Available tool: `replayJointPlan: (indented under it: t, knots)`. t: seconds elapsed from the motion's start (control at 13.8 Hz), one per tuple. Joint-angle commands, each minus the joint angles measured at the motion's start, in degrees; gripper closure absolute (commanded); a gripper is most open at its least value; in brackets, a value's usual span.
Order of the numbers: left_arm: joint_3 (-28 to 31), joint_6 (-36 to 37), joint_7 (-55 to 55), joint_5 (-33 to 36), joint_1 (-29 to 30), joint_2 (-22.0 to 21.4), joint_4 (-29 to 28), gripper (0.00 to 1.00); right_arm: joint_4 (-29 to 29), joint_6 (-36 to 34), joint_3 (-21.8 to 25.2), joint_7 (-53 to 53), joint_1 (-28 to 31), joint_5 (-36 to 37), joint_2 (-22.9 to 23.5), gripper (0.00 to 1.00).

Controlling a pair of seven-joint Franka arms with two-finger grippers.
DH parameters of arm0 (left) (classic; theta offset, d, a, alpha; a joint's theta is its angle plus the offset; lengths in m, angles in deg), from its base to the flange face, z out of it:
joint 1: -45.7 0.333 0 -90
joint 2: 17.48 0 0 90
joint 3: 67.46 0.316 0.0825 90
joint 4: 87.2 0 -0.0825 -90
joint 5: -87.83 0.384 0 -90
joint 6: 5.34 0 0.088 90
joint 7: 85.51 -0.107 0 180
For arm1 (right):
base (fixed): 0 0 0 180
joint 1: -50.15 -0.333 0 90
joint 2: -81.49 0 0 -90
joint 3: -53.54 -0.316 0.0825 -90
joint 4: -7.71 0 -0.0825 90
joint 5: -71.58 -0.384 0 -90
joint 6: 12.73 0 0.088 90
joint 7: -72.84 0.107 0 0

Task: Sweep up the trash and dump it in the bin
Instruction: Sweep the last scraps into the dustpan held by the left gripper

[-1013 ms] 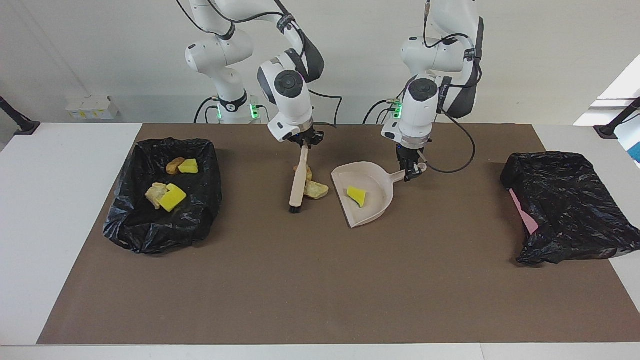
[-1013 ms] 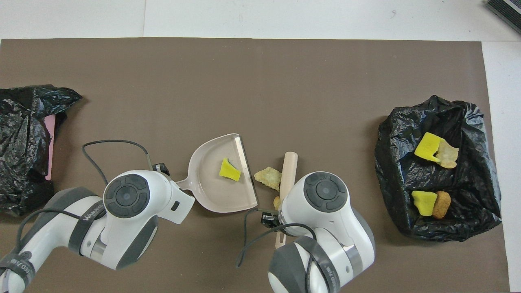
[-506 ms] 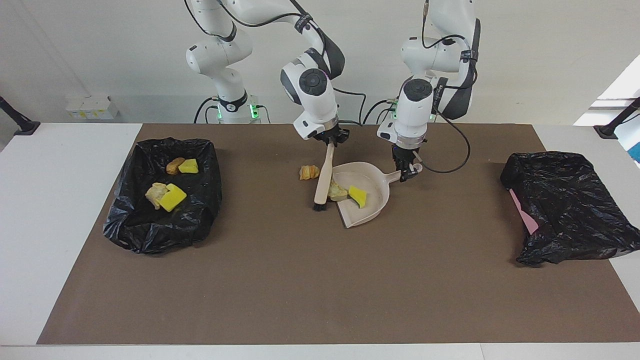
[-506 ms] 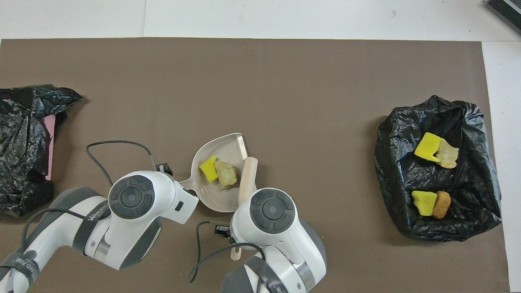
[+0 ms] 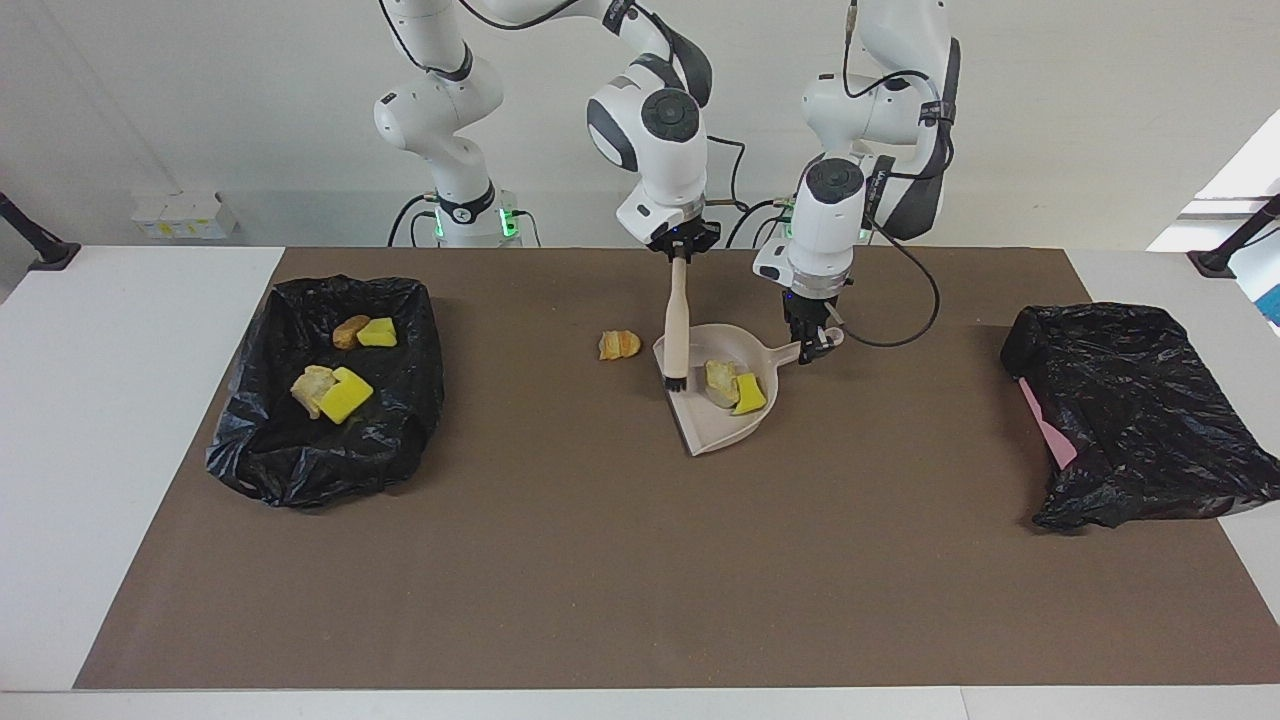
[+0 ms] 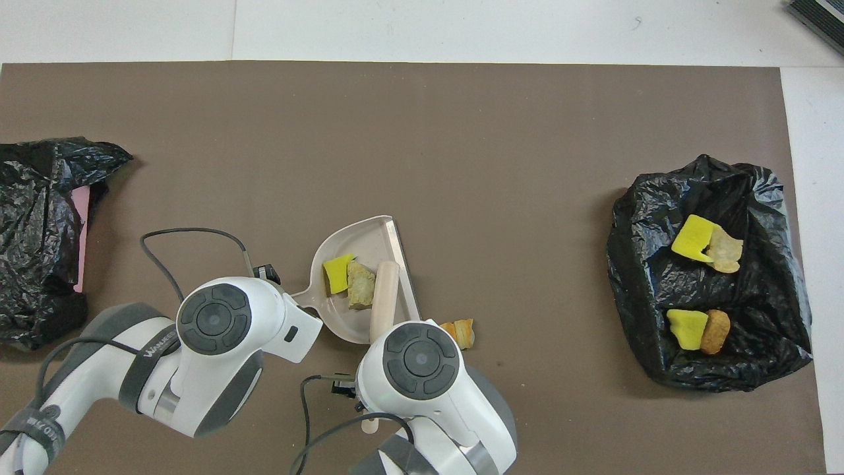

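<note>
Stray scrap (image 5: 619, 345): one golden-brown lump lies on the table (image 5: 600, 560), nearer to the robots than the dustpan's lip and toward the right arm's end. Risk: it sits outside the brush's line, so a dump made now would leave it out.
Right end effector (image 5: 681, 245): closed on the brush (image 5: 676, 330) handle top; the bristles rest inside the dustpan mouth. Risk: pulling the brush out may drag a scrap back over the lip.
Left end effector (image 5: 815, 340): clamped on the dustpan handle (image 5: 800, 350). Risk: a tilt toward the open lip during carrying would likely spill the load.
Dustpan (image 5: 715, 435): holds one tan lump (image 5: 719, 378) touching one yellow sponge chunk (image 5: 748, 394).
Bin at right arm's end (image 5: 250, 460): black-lined; holds four scraps, two yellow chunks (image 5: 345, 395) and two brown lumps (image 5: 350, 331).
Bag at left arm's end (image 5: 1140, 420): black, crumpled over something pink; contents cannot be told.
</note>
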Motion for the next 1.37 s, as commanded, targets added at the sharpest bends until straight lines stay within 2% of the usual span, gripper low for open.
replayJointPlan:
  t: [0.0, 0.22, 0.36, 0.51, 0.72, 0.94, 1.3]
  knots:
    - [0.76, 0.4, -0.08, -0.8, -1.32, 0.46, 0.43, 1.0, -6.53, -1.43, -0.47, 5.34, 0.32, 4.28, -4.95, 1.0]
    - [0.76, 4.34, -1.13, -0.71, -1.05, -1.56, 0.78, 1.0, -11.55, -1.61, -0.38, 12.02, 0.76, 7.9, -7.59, 1.0]
    - [0.59, 5.84, -1.14, -0.54, -1.4, -2.62, 0.78, 1.0, -12.17, -3.43, -0.47, 14.85, 1.29, 13.58, -8.21, 1.0]
    - [0.41, 7.42, -0.87, -0.36, -3.06, -3.94, 0.69, 1.0, -12.26, -4.68, -0.47, 15.13, 1.46, 14.58, -8.39, 1.0]
    - [0.41, 9.53, 0.0, -0.1, -6.67, -4.99, 0.43, 1.0, -13.66, -4.95, -0.65, 14.08, 3.48, 11.78, -8.65, 1.0]
    - [0.41, 12.08, 1.23, -0.1, -8.7, -5.96, 0.17, 1.0, -15.16, -3.81, -0.65, 9.33, 2.96, 6.51, -7.87, 1.0]
    - [0.32, 13.59, 1.41, -0.1, -9.05, -6.49, -0.01, 1.0, -15.08, 3.91, -0.73, 3.88, 2.52, -1.58, -7.07, 1.0]
